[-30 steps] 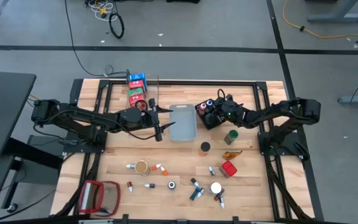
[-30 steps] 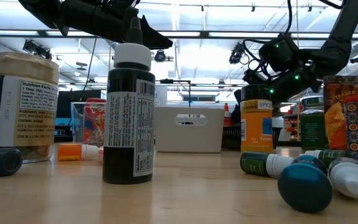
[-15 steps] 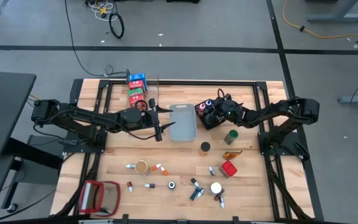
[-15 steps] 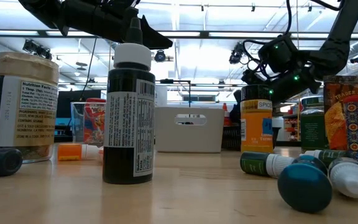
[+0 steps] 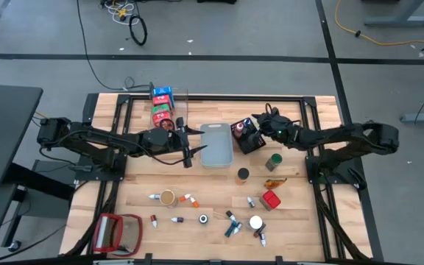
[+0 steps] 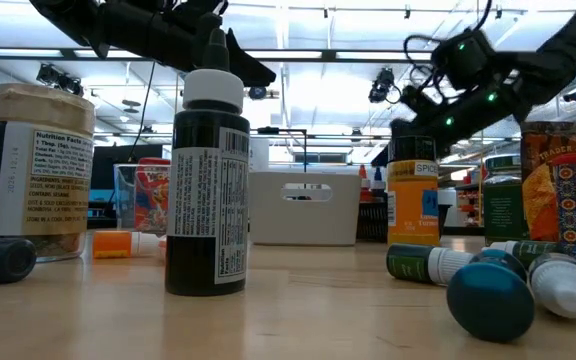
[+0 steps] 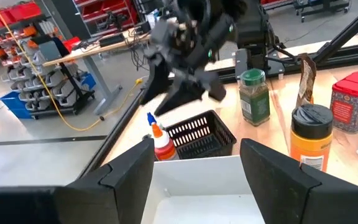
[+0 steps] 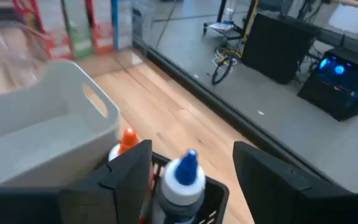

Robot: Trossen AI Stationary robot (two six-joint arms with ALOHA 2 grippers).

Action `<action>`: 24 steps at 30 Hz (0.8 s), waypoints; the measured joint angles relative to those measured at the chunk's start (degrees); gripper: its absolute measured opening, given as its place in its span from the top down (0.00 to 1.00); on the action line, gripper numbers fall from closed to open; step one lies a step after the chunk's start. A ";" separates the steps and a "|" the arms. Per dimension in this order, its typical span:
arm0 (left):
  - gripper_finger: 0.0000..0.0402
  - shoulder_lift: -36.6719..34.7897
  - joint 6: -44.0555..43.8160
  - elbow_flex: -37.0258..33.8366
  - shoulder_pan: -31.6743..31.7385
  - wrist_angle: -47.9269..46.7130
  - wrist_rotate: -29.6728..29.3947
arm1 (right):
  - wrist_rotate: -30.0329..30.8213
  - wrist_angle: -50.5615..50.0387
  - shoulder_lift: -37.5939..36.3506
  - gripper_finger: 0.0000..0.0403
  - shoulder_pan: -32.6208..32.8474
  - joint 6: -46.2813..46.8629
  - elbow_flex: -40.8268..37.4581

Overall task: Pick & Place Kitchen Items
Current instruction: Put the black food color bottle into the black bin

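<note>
The right gripper (image 5: 257, 125) hangs over the black bin (image 5: 246, 138), fingers spread and empty, above a blue-capped bottle (image 8: 181, 173) and an orange-capped one (image 8: 127, 140) standing inside. The left gripper (image 5: 188, 144) (fingers parted, holding nothing) waits at the grey bin (image 5: 216, 145). More items lie scattered on the table (image 5: 304, 224).

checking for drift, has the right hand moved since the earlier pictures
Yes. The right hand has lifted and pulled back slightly from over the black bin; its fingers now stand open.
</note>
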 joint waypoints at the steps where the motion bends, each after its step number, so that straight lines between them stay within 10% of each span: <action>1: 0.38 0.00 -0.09 0.00 0.00 -0.04 0.46 | -0.02 -0.51 -1.50 0.41 0.34 0.00 0.00; 16: 0.38 0.00 -7.88 0.00 -3.30 0.54 39.92 | -15.59 7.17 -13.89 0.46 10.17 -0.02 0.02; 24: 0.38 0.00 -7.94 0.95 -15.86 7.59 34.40 | -17.94 14.54 -13.90 0.46 14.37 1.35 0.04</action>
